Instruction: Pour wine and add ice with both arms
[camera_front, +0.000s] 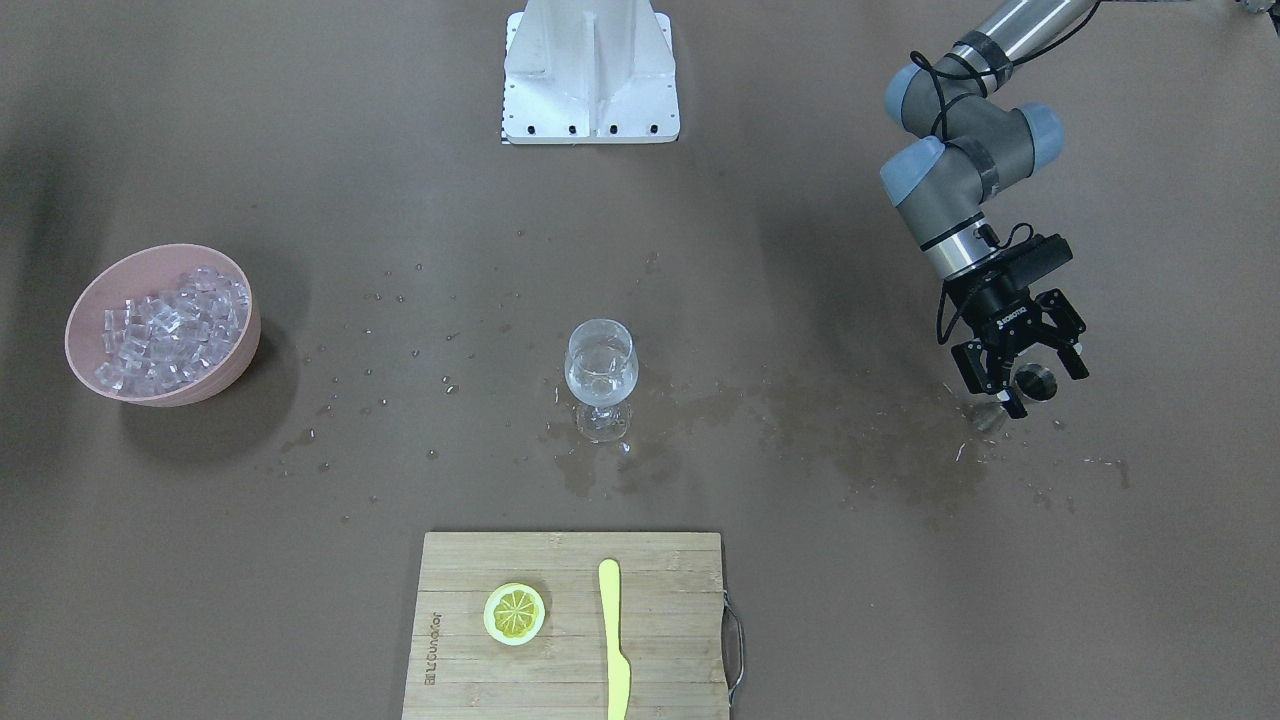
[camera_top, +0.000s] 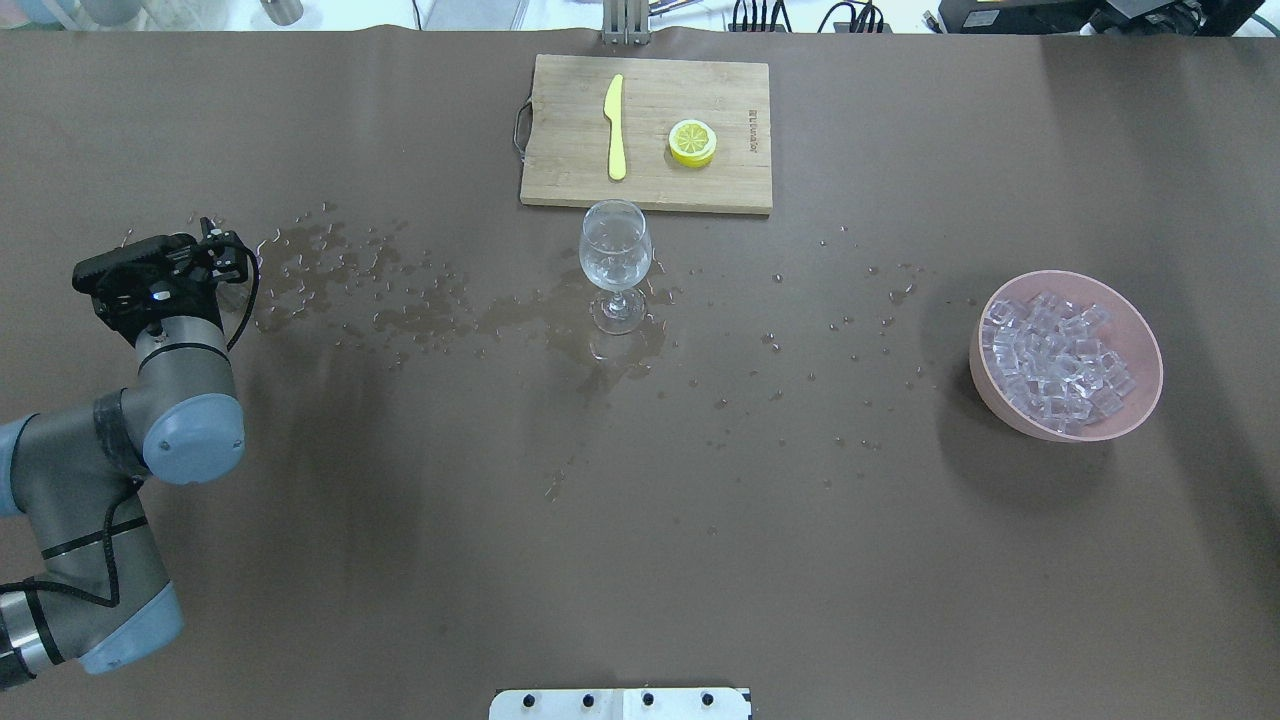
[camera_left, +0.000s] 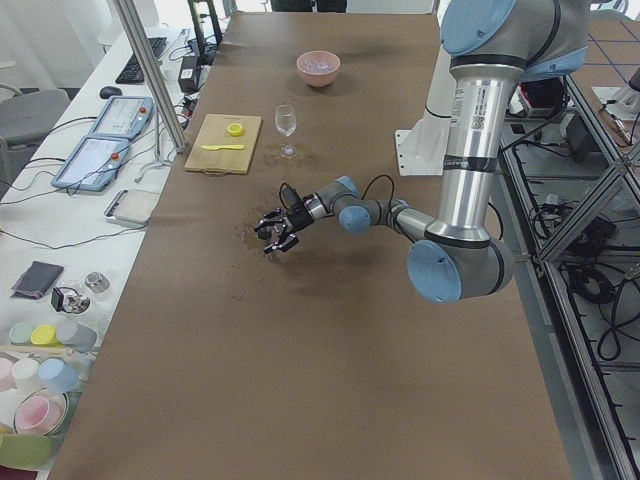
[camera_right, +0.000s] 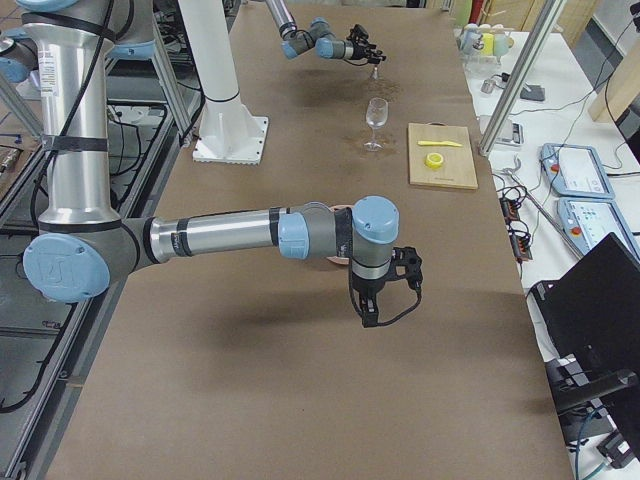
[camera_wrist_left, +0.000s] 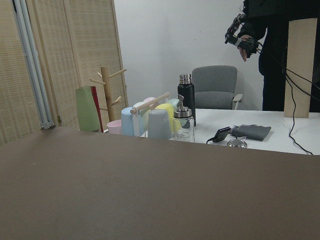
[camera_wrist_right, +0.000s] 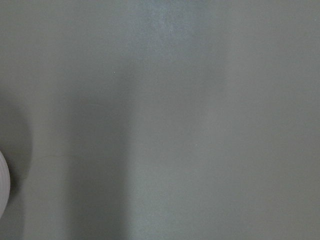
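Observation:
A stemmed wine glass stands mid-table with a little clear wine in it; it also shows in the overhead view. The ice is heaped in a pink bowl, seen overhead at the right. My left gripper is open, low over the table far from the glass. A small steel jigger sits between its fingers, unclamped. My right gripper shows only in the exterior right view, high over the table; it is open.
A wooden cutting board at the operators' edge holds a lemon slice and a yellow knife. Water drops and wet patches spread between the glass and my left gripper. The white pedestal stands at the robot's side.

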